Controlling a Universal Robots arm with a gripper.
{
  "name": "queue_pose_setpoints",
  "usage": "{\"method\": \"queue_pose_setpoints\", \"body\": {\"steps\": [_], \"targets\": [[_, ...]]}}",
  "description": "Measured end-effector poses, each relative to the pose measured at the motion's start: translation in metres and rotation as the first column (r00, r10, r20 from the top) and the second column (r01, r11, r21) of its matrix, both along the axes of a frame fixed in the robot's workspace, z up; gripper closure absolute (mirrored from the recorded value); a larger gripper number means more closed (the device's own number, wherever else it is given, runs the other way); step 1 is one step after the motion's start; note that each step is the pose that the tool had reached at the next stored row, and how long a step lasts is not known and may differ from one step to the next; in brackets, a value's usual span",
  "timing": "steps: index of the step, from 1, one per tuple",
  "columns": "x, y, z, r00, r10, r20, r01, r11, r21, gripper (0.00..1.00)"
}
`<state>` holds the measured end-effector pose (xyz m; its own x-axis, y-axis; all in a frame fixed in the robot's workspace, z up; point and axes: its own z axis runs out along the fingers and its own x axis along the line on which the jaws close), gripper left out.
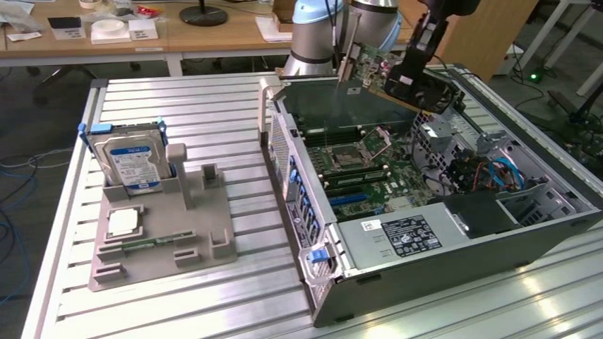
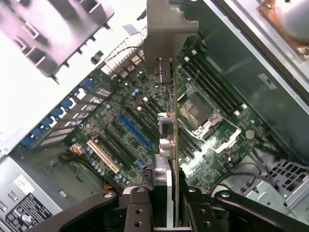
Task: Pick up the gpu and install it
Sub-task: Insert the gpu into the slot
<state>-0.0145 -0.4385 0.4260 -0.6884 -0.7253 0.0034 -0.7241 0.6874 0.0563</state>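
GPU (image 1: 377,70) hangs above the far end of the open computer case (image 1: 443,268), at about one o'clock in the exterior view. It is pinched by its thin body between the fingers (image 2: 137,208) of the gripper (image 1: 414,67), which are closed on it, not spread. In the wrist view you look straight down the card's edge to its metal bracket (image 2: 166,29), which points toward the perforated rear wall of the case. The card looks upright in the grip, and that is worth guarding: hold the pinch firm so it cannot swing or twist. Below it lies the motherboard (image 2: 120,111), apart from the card and not yet touched. The blue slot (image 2: 135,130) and the white slot (image 2: 103,157) sit to one side of the card's line, and the CPU socket (image 2: 198,113) to the other. My judgement is that the card's edge is not yet over a slot, so bring the edge parallel to the slot and directly above it before any descent. Bring the bracket to the rear wall opening. Mind the blue cables (image 1: 495,169) at about five o'clock from the card. The hard drive (image 1: 132,159) stands well apart at nine o'clock.
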Motion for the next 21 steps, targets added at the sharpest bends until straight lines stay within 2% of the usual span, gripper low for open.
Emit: {"method": "queue_pose_setpoints", "body": {"steps": [5, 9, 14, 21], "targets": [[0.0000, 0.0000, -0.0001, 0.9976, 0.069, 0.0000, -0.069, 0.9976, 0.0000, 0.72], [0.0000, 0.0000, -0.0003, 0.9917, 0.129, 0.0001, -0.129, 0.9917, 0.0000, 0.72], [0.0000, 0.0000, -0.0003, 0.9773, 0.212, 0.0000, -0.212, 0.9773, 0.0000, 0.72], [0.0000, 0.0000, -0.0003, 0.9526, 0.304, 0.0000, -0.304, 0.9526, 0.0000, 0.72]]}}
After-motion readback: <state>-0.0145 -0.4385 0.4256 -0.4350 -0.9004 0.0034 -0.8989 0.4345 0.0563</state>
